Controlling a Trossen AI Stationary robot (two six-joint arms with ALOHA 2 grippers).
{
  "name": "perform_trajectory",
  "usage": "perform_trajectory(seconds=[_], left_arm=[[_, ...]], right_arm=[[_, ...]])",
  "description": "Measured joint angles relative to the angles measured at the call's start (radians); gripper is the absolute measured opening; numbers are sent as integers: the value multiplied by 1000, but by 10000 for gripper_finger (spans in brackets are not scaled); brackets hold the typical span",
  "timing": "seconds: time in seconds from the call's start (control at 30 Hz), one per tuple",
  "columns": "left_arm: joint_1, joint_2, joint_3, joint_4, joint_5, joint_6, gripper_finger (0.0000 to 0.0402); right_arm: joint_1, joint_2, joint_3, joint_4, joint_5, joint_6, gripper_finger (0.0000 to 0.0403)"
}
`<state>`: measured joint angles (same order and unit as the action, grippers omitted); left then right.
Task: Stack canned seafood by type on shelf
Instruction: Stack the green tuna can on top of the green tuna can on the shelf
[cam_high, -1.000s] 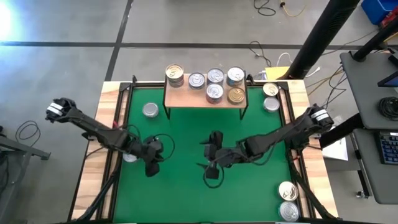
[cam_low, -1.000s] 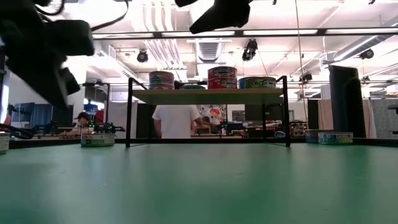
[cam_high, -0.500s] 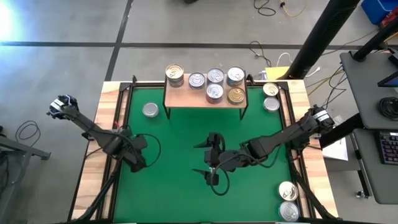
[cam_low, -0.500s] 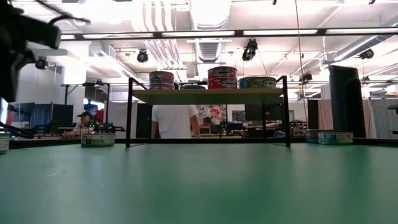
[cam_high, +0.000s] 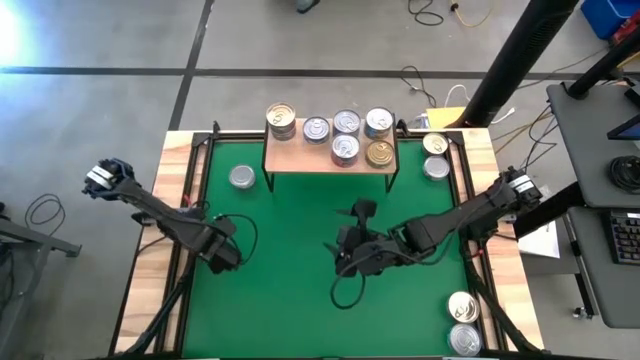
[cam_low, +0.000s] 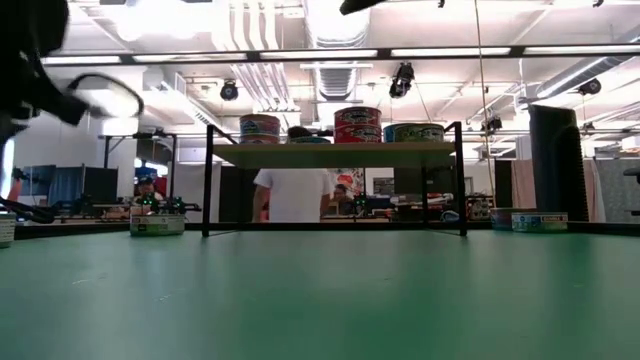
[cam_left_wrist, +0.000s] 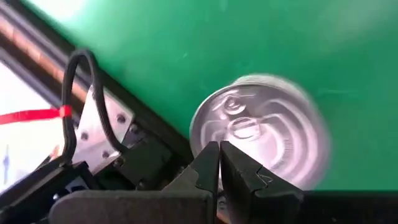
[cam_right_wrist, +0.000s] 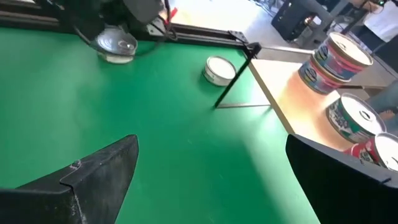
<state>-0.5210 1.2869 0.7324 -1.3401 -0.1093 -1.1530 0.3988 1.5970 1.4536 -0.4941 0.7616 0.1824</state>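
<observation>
The shelf (cam_high: 330, 156) stands at the table's far side with several tins (cam_high: 346, 147) on its board, some stacked. My left gripper (cam_high: 224, 254) is shut and hangs by the table's left border. In the left wrist view its fingertips (cam_left_wrist: 219, 148) sit over the rim of a silver-topped tin (cam_left_wrist: 258, 130) lying flat on the green mat. The arm hides that tin in the high view. My right gripper (cam_high: 350, 238) is wide open above the middle of the mat, holding nothing (cam_right_wrist: 211, 143). Another tin (cam_high: 241, 177) rests on the mat left of the shelf. My left gripper's shut fingers (cam_left_wrist: 208, 163) point down over the edge of the tin's top (cam_left_wrist: 214, 121), the side toward the left border. I cannot tell whether they touch it. The tin lies flat on the mat.
Two tins (cam_high: 435, 156) sit on the green mat right of the shelf, and two more (cam_high: 462, 322) on the mat at the near right corner. A black rail (cam_left_wrist: 37, 56) runs along the mat's left edge beside my left gripper. A person (cam_low: 295, 195) stands behind the table.
My left gripper has moved toward the table's left edge and now stands over the tin by the border. My right gripper has risen, turned, and shifted slightly toward the far right while staying wide open. No tin has visibly changed place.
</observation>
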Motion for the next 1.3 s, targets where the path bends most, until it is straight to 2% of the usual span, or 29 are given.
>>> perform_trajectory(seconds=[0.1,0.2,0.47,0.53,0.6,0.7,0.77,0.83,0.9,0.97,1.03,1.3], left_arm=[[47,70,-17,-5,64,44,0],[80,144,-9,12,79,121,0],[105,314,30,100,153,364,0],[104,356,86,96,124,439,0],[101,393,174,130,46,517,0],[86,422,320,380,-70,637,0],[71,439,384,440,-93,703,0],[57,432,425,411,-82,756,0],[40,429,471,494,-76,781,0],[25,427,474,445,-76,781,0],[11,432,471,465,-75,769,0],[-6,419,332,448,-74,669,0]], right_arm=[[1,-2,4,-2,-2,-23,400],[0,-4,11,1,-2,-44,400],[0,-5,29,-2,-2,-90,400],[0,-5,29,-3,-2,-98,400],[0,-5,29,-2,-2,-103,400],[0,-5,29,-2,-2,-91,400],[0,-5,27,-4,-7,-59,400],[0,-5,21,-16,-38,-10,400],[4,-4,17,-67,-92,56,400],[12,6,13,-122,-139,144,400],[31,19,0,-194,-151,240,400],[133,124,-29,-223,-200,446,400]])
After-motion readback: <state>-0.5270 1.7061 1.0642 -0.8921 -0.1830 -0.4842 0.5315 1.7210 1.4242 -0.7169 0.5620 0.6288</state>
